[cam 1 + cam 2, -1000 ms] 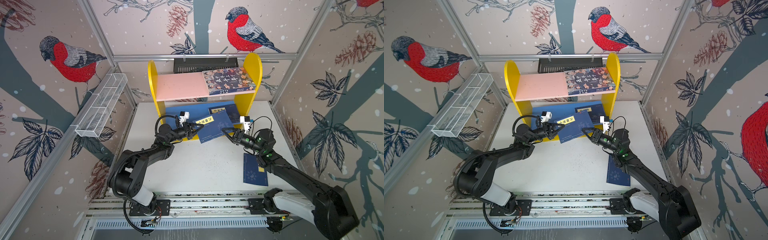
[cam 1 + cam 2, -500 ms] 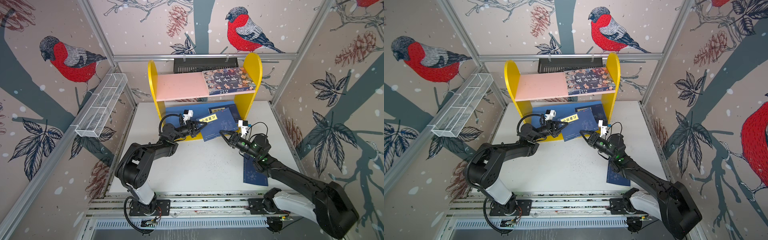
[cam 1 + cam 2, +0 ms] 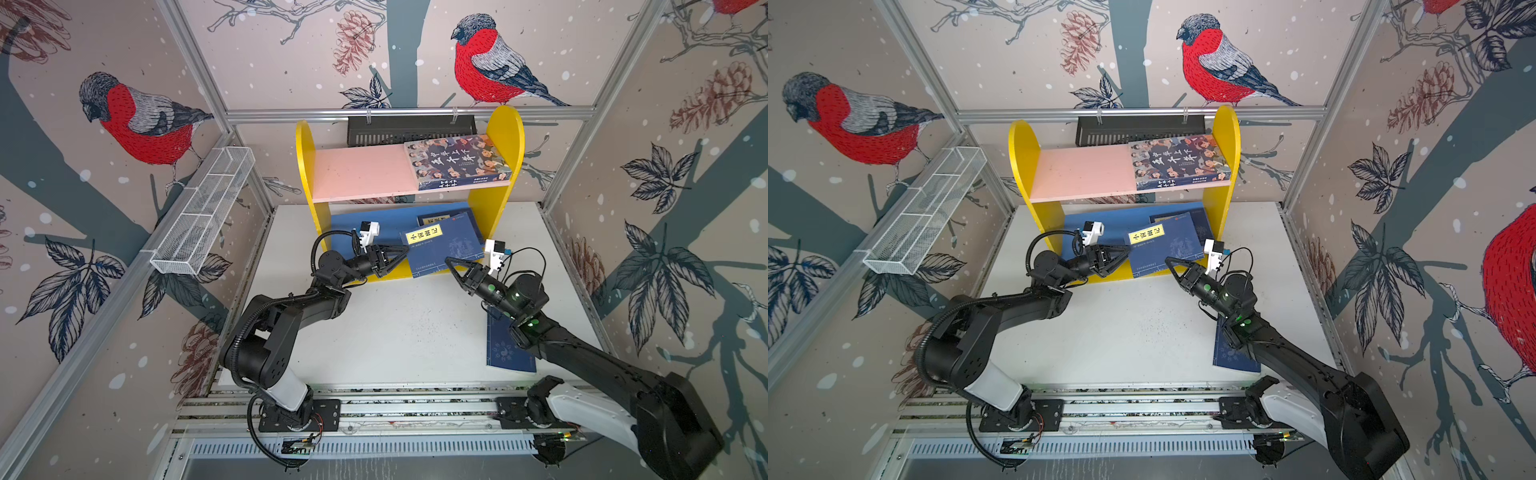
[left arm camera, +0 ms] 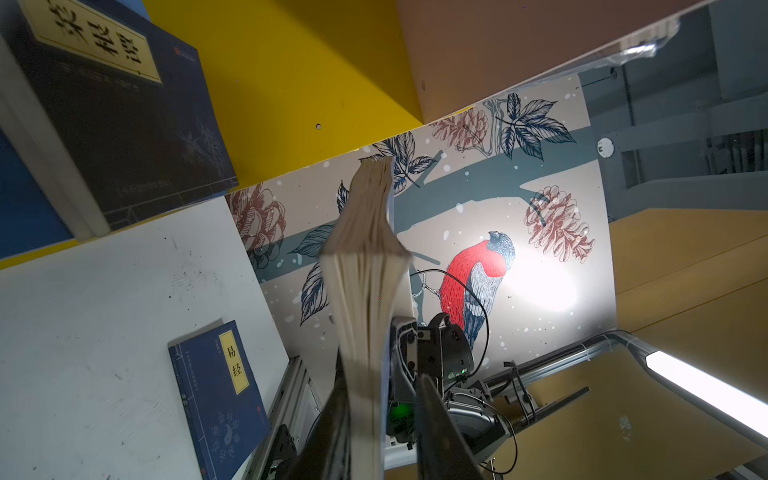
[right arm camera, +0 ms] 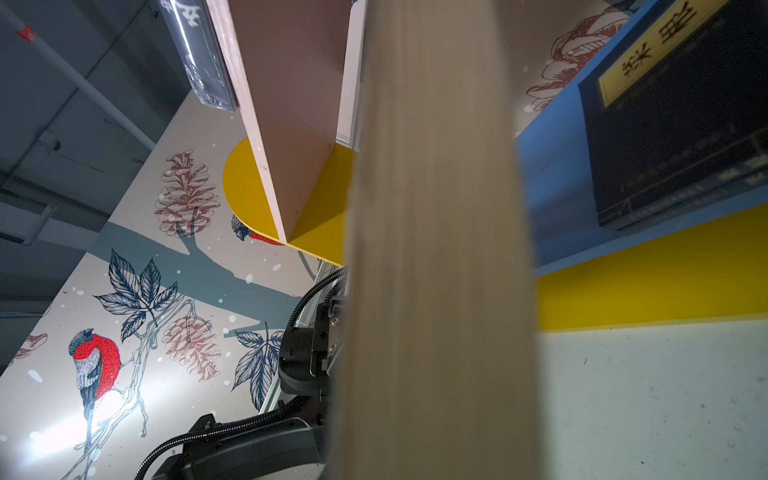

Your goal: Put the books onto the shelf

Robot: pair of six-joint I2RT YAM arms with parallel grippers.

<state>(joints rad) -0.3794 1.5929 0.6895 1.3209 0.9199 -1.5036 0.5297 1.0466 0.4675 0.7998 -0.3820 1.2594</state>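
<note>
A thin navy book (image 3: pixel 444 245) with a yellow label hangs tilted over the front of the shelf's (image 3: pixel 357 174) blue lower board. My right gripper (image 3: pixel 448 261) is shut on its near right corner; in the right wrist view its page edge (image 5: pixel 436 249) hides the jaws. My left gripper (image 3: pixel 400 262) is open around the book's left edge: one jaw touches the pages (image 4: pixel 365 291), the other stands apart. A second navy book (image 3: pixel 434 218) lies on the lower board. The colourful book (image 3: pixel 457 162) lies on the pink upper board. Another navy book (image 3: pixel 505 353) lies on the table, partly under my right arm.
A white wire basket (image 3: pixel 203 212) hangs on the left wall. A black slotted tray (image 3: pixel 411 129) hangs behind the shelf. The arms' mounting rails (image 3: pixel 374 407) run along the table's front edge. The yellow side panels (image 3: pixel 505 166) bound the boards.
The held book has shifted a little right and back toward the lower board. My left gripper's jaws have parted from it, and the right gripper has closed on its corner.
</note>
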